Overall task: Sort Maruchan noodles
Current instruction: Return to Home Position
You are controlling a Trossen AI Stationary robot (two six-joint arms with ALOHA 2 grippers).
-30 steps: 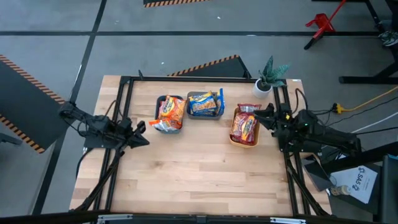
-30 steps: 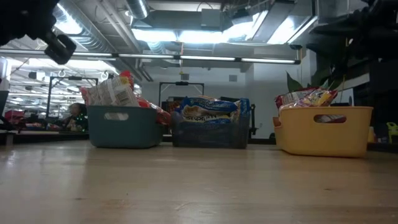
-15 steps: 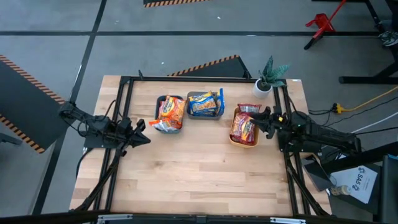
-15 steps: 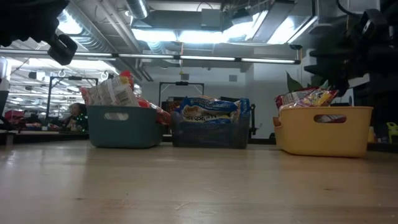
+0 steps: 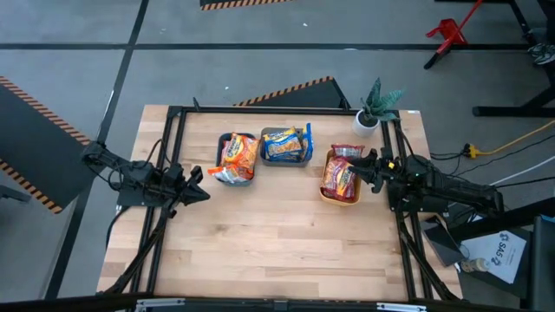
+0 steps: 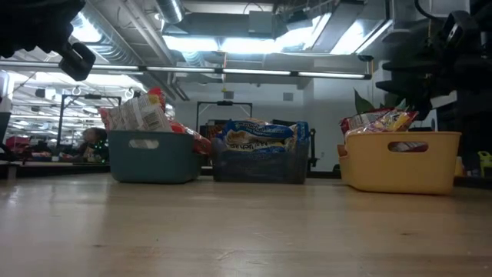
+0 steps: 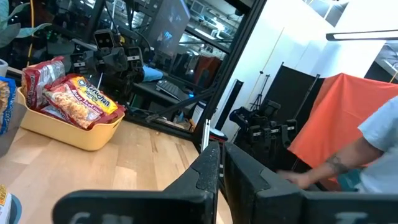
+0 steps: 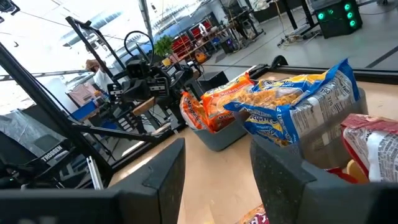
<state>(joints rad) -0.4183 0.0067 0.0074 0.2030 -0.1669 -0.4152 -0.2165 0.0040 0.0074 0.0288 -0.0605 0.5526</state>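
Three bins (image 6: 257, 168) of noodles (image 5: 240, 156) along far edge; arms (image 5: 147, 184) flank open tabletop (image 5: 277, 247).

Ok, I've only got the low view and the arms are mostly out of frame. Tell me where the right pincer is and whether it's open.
Observer: The right pincer hangs over the right side of the yellow bin, fingers open with nothing between them.
Operator: Now give me the left one.
Observer: The left pincer is shut, over bare table to the left of the teal bin.
Operator: Check the yellow bin's contents from above.
Observer: At least two red noodle packs lie in it, overlapping.
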